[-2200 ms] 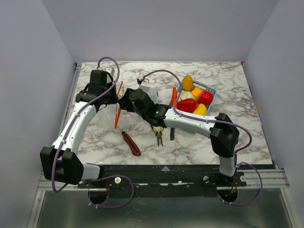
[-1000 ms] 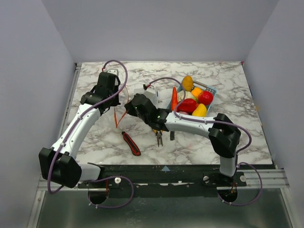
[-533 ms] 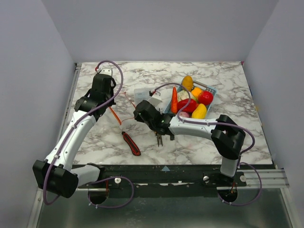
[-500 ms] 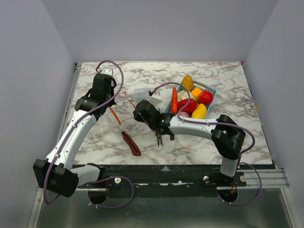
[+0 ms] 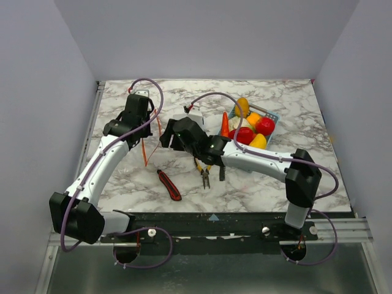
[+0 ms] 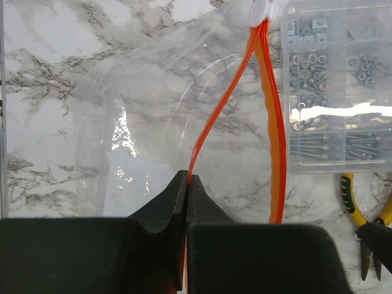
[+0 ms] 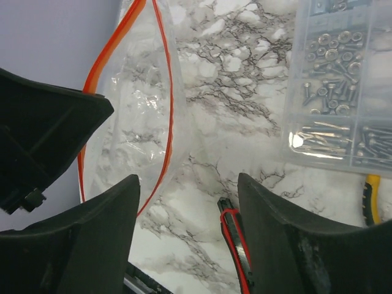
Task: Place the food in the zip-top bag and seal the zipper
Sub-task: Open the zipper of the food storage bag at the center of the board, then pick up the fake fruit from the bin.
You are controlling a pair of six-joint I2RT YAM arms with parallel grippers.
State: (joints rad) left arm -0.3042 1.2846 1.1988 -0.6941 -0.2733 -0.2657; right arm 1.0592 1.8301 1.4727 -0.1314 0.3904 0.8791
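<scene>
**A:** Entry one, left claw [image 6: 187, 184]?
**B:** We list it pinched shut on one lip of the zipper [image 6: 272, 135]. The bag [image 6: 141, 110] hangs from it with its mouth parted.

**A:** Entry two, right claw [image 7: 188, 179]?
**B:** Its jaws stand wide with nothing between them, just beside the bag's mouth.

**A:** Entry three, food [image 5: 251, 125]?
**B:** All of it sits heaped in the basket [image 5: 273, 116] on the right of the desk [image 5: 294, 171], well apart from the bag. We see none inside the bag.

**A:** Which step do we enter?
**B:** Bag presented, loading not yet begun, by our judgement.

**A:** What does the next move call for?
**B:** We reckon the right claw must go to the basket and close on one piece. It must then carry that piece between the two lips. Meanwhile the left claw has to keep the mouth spread.
</scene>
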